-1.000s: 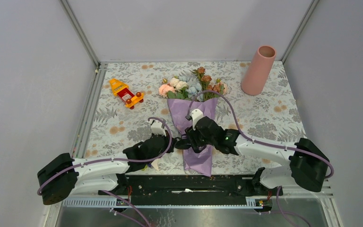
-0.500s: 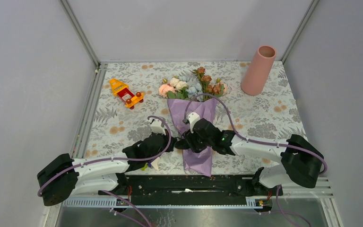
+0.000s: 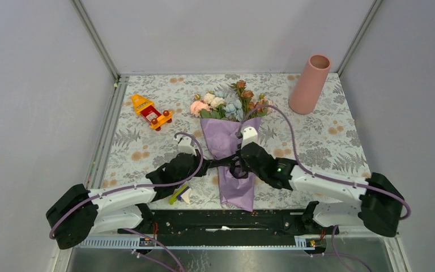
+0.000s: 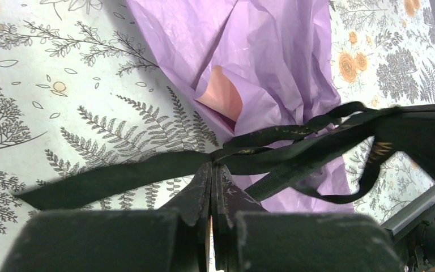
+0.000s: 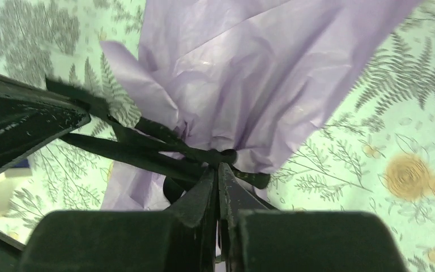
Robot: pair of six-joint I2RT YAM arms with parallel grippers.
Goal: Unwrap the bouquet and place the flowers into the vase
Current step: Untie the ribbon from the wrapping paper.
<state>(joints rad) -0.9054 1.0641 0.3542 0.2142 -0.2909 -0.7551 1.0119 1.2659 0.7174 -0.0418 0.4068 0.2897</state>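
Observation:
The bouquet [image 3: 227, 143] lies in the middle of the table in purple paper [image 4: 272, 56], with a flap of pink underside [image 4: 222, 99] showing. The flowers [image 3: 226, 103] point toward the back. A black ribbon [image 3: 221, 163] crosses the wrap's waist, stretched between both grippers. My left gripper [image 3: 201, 167] is just left of the wrap, shut on a ribbon strand [image 4: 119, 178] at its tips [image 4: 211, 166]. The right gripper [image 3: 239, 165] sits over the wrap, shut on the ribbon [image 5: 164, 150] at its knot, tips [image 5: 217, 165]. The pink vase [image 3: 310, 84] stands upright at the back right.
A yellow and red toy [image 3: 152, 111] lies at the back left. A small white, purple and green object [image 3: 180, 195] sits beside the left arm. Grey walls close in the table on three sides. A black rail [image 3: 226, 221] runs along the near edge.
The right gripper has closed on the ribbon and its arm has moved a little to the right. The ribbon now runs taut between the two grippers. The left arm has shifted slightly.

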